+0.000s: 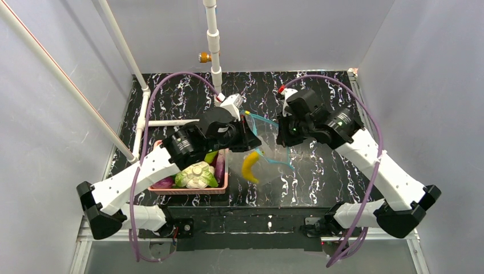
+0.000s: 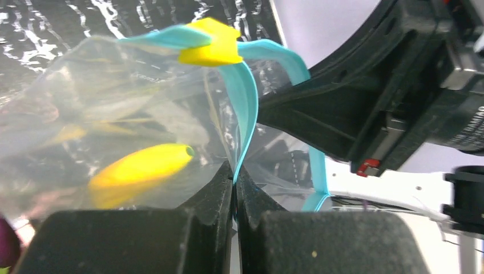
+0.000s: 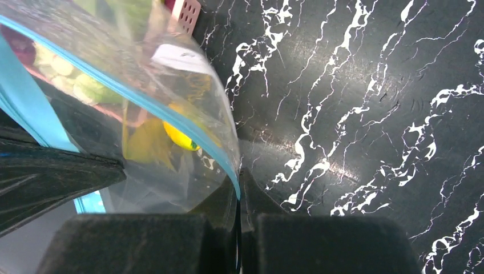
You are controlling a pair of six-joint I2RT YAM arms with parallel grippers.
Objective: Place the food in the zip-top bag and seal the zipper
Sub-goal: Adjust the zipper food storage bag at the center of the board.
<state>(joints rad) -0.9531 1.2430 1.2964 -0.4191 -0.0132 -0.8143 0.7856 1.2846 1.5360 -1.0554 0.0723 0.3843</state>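
The left arm (image 1: 142, 171) and right arm (image 1: 379, 165) angled inward from their outer bases, elbows low and wrists raised facing each other, the left gripper (image 2: 234, 171) with its fingers (image 2: 208, 197) pressed flat together on the zipper (image 2: 246, 97) and the right gripper (image 3: 240, 182) pinching the same strip likewise.

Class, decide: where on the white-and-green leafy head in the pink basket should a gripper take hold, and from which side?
Probably from straight above, jaws straddling the leafy head across its green sides. It lies low in the pink basket, whose walls bar any sideways approach, and its top is uncovered.
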